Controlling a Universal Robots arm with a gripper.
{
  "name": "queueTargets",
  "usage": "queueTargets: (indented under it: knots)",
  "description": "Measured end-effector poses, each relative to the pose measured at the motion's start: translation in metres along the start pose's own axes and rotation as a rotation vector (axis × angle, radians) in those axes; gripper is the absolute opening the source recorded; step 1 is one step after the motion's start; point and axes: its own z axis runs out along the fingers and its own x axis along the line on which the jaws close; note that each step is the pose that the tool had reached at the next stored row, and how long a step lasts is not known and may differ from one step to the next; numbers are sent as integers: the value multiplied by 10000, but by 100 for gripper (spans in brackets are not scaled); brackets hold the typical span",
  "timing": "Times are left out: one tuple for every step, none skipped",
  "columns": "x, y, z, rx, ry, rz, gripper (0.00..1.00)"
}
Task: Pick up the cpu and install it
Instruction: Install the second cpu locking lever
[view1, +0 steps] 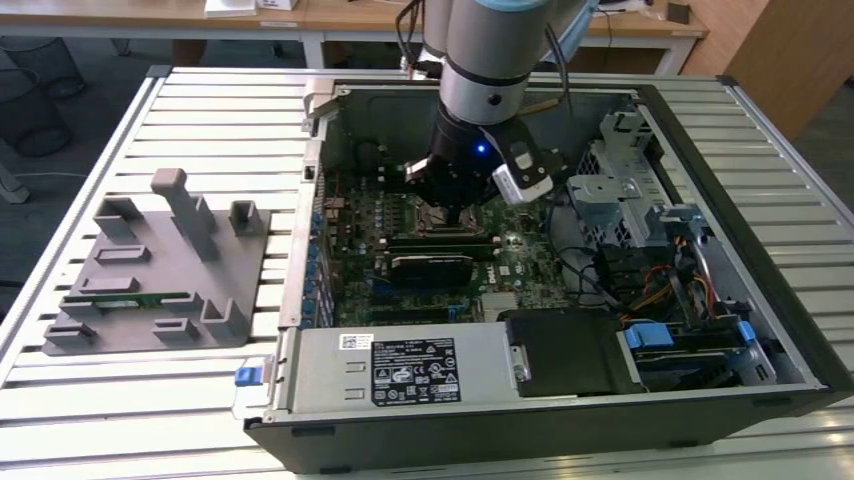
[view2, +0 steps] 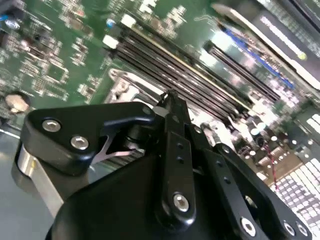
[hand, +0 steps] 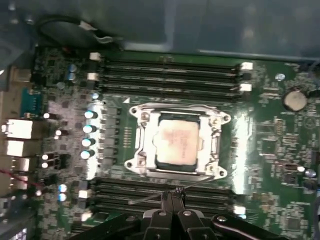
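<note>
Jaws closed, empty; cpu (hand: 176, 140) seated in socket (hand: 176, 175).

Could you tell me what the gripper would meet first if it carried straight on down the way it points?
Probably the memory slots just beside the socket frame, where the cpu sits; the gripper seems offset from it, though depth is unclear.

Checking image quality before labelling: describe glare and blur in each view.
First wrist view: soft glare on the shiny silver square cpu in its metal-framed socket. Second wrist view: green motherboard blurred, black gripper sharper. Exterior view: evenly lit.
</note>
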Motion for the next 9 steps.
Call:
queueTargets:
  knots:
    - [24, 0, 3, -1, -1, -1, 11]
    - [48, 1, 8, -2, -1, -2, 11]
    - [68, 2, 13, -2, 0, -3, 11]
    - [81, 2, 20, -1, 0, -2, 11]
    - [91, 2, 31, -1, 0, -3, 11]
    - [98, 2, 46, -3, 0, -2, 11]
    - [102, 1, 63, -4, 1, -3, 11]
    - [104, 1, 82, -6, 0, -3, 11]
    - [106, 0, 100, -9, 0, -3, 11]
